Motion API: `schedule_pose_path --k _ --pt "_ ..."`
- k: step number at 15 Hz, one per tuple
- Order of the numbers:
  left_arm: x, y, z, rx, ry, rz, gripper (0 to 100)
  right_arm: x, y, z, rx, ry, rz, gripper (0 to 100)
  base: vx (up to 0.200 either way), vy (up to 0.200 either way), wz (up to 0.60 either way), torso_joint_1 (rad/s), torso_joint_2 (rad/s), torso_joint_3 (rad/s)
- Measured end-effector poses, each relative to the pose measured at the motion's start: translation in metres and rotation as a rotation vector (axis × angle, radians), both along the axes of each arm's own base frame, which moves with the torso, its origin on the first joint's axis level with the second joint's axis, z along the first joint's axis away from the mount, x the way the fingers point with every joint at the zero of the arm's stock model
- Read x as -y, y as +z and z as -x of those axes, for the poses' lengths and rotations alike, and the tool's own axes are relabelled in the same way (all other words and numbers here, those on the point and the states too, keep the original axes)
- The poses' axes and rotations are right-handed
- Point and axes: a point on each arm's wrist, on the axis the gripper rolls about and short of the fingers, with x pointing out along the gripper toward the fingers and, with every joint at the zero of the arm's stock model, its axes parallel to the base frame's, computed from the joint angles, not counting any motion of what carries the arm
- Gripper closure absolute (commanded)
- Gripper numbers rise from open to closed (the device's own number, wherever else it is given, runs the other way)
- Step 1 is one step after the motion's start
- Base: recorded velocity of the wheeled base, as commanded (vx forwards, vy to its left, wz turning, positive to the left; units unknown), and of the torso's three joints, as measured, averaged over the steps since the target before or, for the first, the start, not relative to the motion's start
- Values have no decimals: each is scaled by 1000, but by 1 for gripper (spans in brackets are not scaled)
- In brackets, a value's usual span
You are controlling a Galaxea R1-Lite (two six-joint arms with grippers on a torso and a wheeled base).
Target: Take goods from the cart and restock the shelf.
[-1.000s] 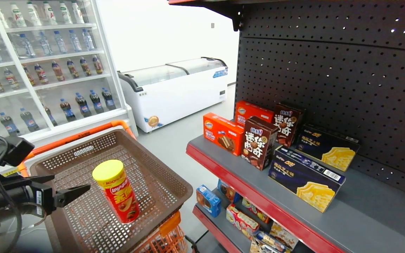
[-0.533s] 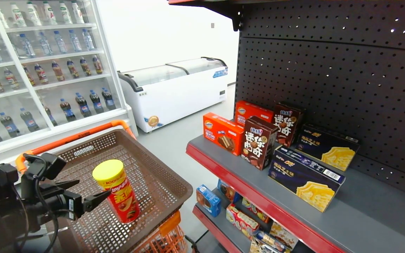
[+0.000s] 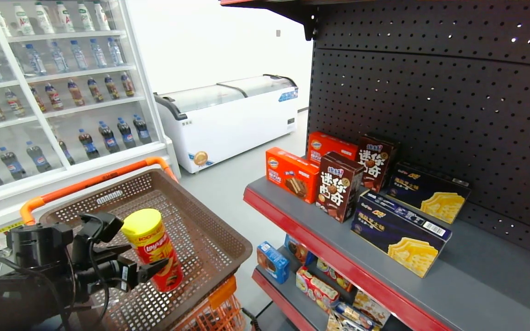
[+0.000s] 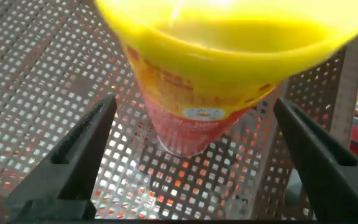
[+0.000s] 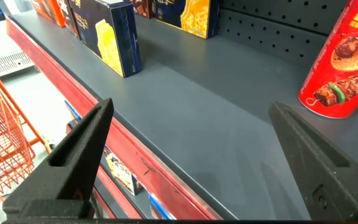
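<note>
In the cart's brown basket (image 3: 210, 230), toward its near edge, the yellow-lidded red chip can (image 3: 154, 248) stands upright on the mesh floor. The left pincer (image 3: 147, 256) sits level with the can's upper half, its fingers (image 3: 154, 271) spread apart with one on each side of the can. In the left wrist view the can (image 4: 197, 93) stands between the two fingers (image 4: 86, 149), with a gap on either side. To the right, the grey shelf (image 3: 320, 239) with a red front edge carries orange boxes (image 3: 292, 174), brown boxes (image 3: 338, 186) and dark blue boxes (image 3: 400, 232). The right pincer (image 5: 191, 109) hangs wide open and holds nothing above a bare stretch of that shelf (image 5: 197, 124), near a second red can (image 5: 347, 68).
</note>
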Motion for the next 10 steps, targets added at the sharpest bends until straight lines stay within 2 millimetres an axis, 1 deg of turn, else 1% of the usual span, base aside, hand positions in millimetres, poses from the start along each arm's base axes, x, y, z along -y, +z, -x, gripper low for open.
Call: schedule_pose_path --k 2,3,7,10 --pt "2 -8 -5 -19 -7 0 0 0 0 0 0 0 0 0 0 0 0 0 0 0" --pt "3 -11 -8 -26 -9 -2 100 0 0 0 0 0 0 0 0 0 0 0 0 0" --pt "7 -11 -26 3 6 -26 100 0 0 0 0 0 0 0 0 0 0 0 0 0" --pt "8 -11 -25 -6 17 -38 100 0 0 0 0 0 0 0 0 0 0 0 0 0"
